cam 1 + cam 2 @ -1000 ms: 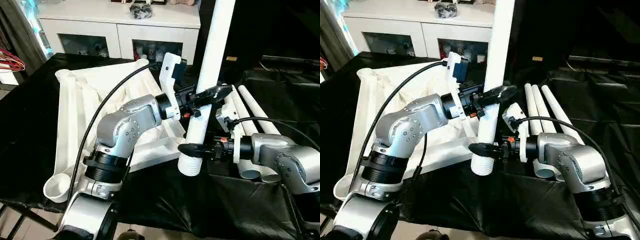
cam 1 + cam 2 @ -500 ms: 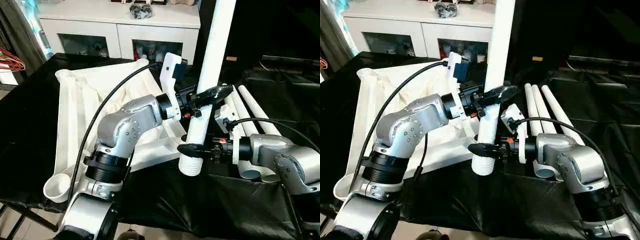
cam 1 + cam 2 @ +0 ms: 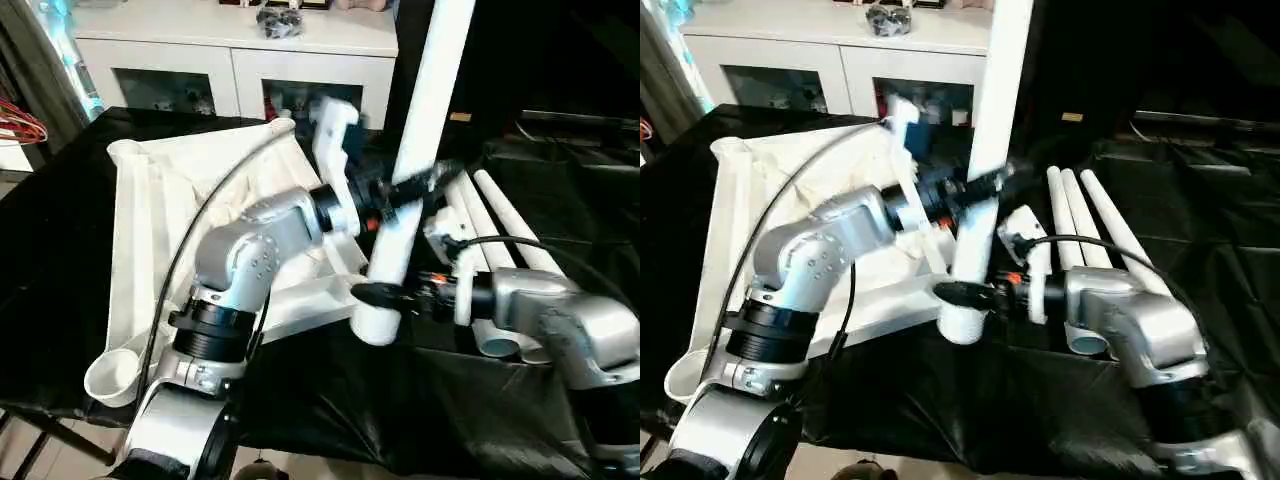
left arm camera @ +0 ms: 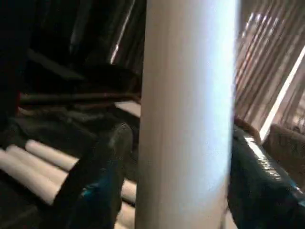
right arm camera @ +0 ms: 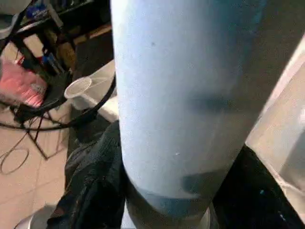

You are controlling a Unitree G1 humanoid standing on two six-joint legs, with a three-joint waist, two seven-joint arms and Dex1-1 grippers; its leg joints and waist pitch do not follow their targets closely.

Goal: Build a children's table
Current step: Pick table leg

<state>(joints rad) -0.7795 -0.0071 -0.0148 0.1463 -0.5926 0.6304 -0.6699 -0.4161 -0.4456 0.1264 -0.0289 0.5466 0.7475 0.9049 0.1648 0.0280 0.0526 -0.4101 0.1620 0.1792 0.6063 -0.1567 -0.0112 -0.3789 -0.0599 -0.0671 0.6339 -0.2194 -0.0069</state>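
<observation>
Both grippers hold one white leg (image 3: 420, 150) upright, the left gripper (image 3: 405, 190) loosely high up and the right gripper (image 3: 385, 294) tight near its bottom end, likely so it can go into a corner socket (image 3: 112, 372) of the table top (image 3: 150, 210).

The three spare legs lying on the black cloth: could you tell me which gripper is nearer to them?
Right. The right gripper sits low on the upright leg, just beside the spare legs' near ends. The left gripper is higher up that leg, above them.
</observation>
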